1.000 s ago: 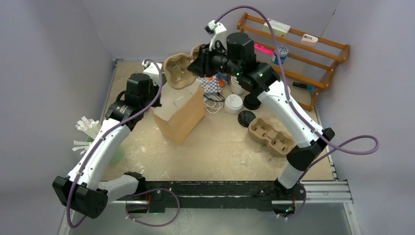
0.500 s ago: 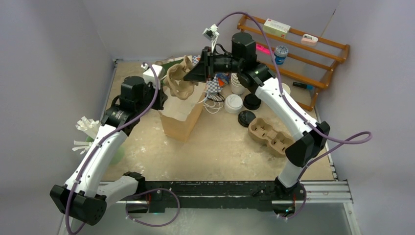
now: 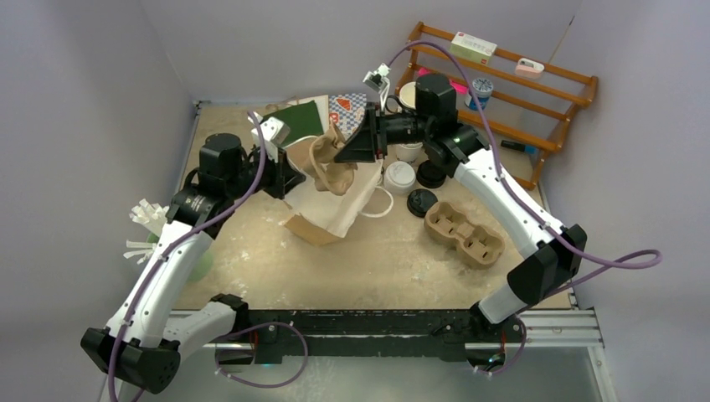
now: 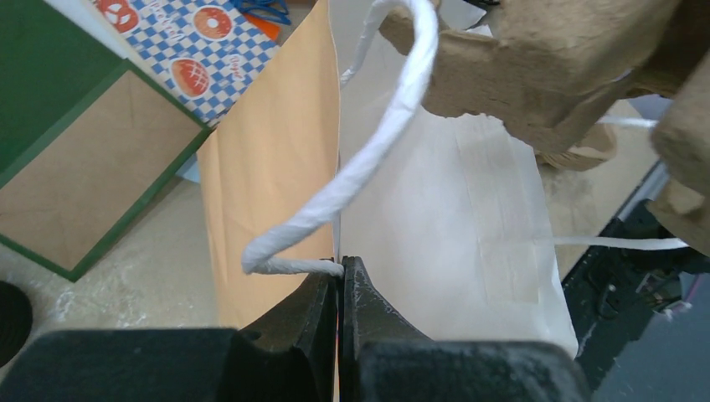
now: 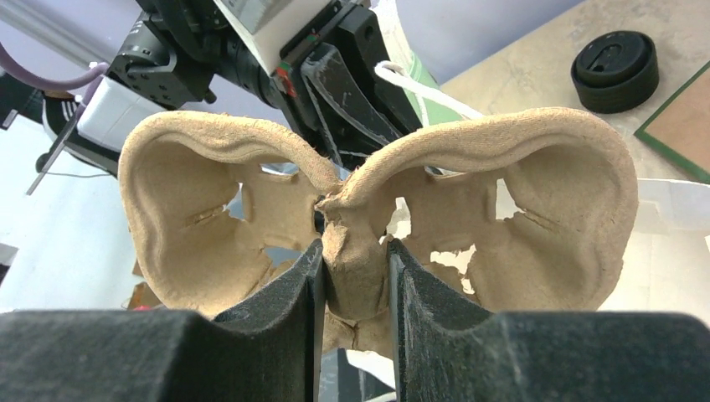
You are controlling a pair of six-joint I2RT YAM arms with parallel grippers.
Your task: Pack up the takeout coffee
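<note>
The white-lidded takeout cup [image 3: 400, 177] and a low stack of black lids [image 3: 421, 203] stand on the table right of the bag. My left gripper [image 3: 285, 177] [image 4: 339, 265] is shut on the rim of the brown paper bag [image 3: 333, 214] [image 4: 272, 167], beside its white twisted handle [image 4: 368, 159], and holds the mouth open. My right gripper [image 3: 344, 153] [image 5: 356, 248] is shut on the middle ridge of a pulp two-cup carrier [image 3: 330, 164] [image 5: 544, 193]. It holds the carrier empty and on edge over the bag's mouth. The carrier also shows in the left wrist view [image 4: 536, 59].
A second pulp carrier [image 3: 463, 233] lies at the right. Another low stack of black lids and a stack of white cups [image 3: 409, 152] stand behind the lidded cup and the first black lids. A green board [image 3: 300, 120], a donut-print box [image 3: 347, 104], a wooden rack [image 3: 536, 92] and a black round object [image 5: 615, 70] are also here.
My right gripper carried the carrier nearer, down over the bag. The bag went from upright to leaning with its mouth pulled open. My left arm shifted nearer.
</note>
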